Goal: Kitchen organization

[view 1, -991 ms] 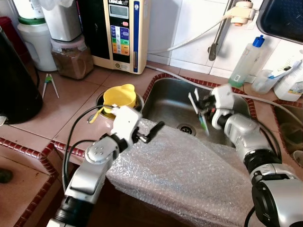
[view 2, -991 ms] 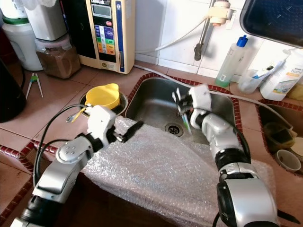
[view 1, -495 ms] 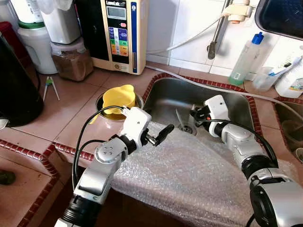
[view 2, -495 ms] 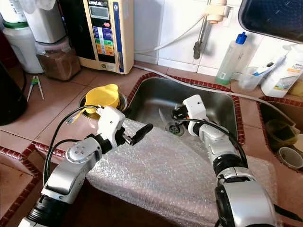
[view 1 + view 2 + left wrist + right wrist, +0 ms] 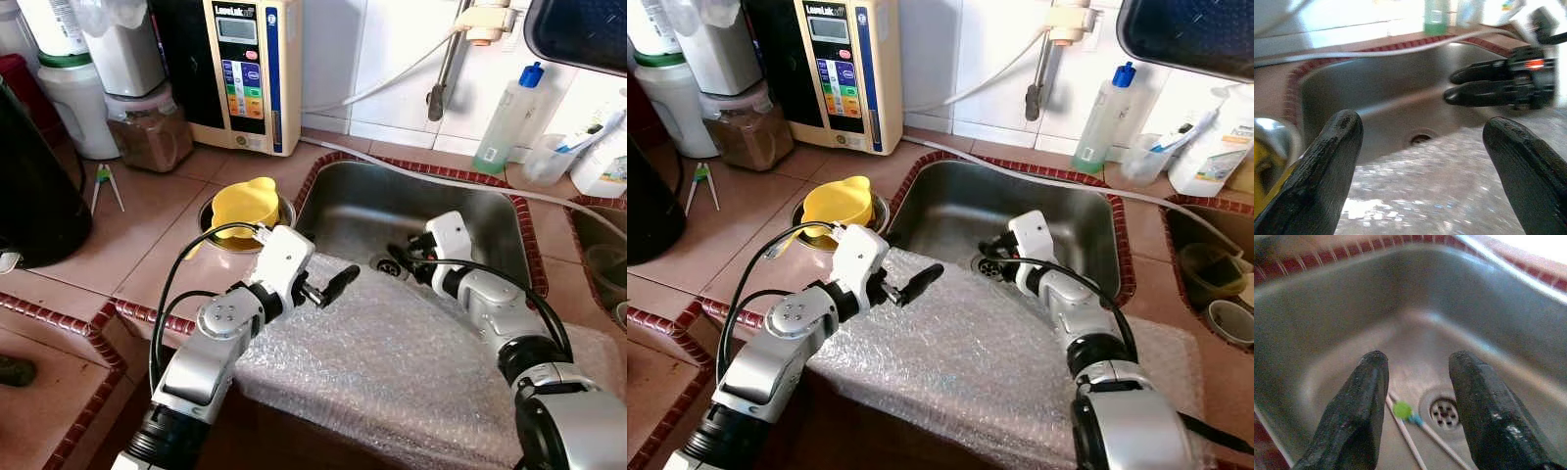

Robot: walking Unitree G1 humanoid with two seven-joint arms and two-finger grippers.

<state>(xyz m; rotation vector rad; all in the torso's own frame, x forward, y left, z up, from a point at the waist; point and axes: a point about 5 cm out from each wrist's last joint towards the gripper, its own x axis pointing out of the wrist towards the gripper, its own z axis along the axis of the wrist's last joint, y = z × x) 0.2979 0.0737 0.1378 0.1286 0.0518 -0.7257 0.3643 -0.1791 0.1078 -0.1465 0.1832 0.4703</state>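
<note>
Inside the sink (image 5: 490, 211), the right gripper (image 5: 1418, 382) is held spread and empty above two thin sticks (image 5: 1415, 438) beside the drain (image 5: 1444, 412). The left gripper (image 5: 1422, 142) is spread over bubble wrap (image 5: 392, 362).

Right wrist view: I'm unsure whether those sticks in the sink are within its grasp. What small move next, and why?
Probably draw the right gripper a little away from the chopsticks. Its fingers are open above the sink floor, and the two thin sticks, joined by a green and blue piece, lie beside the drain just below and between them, already released.
</note>
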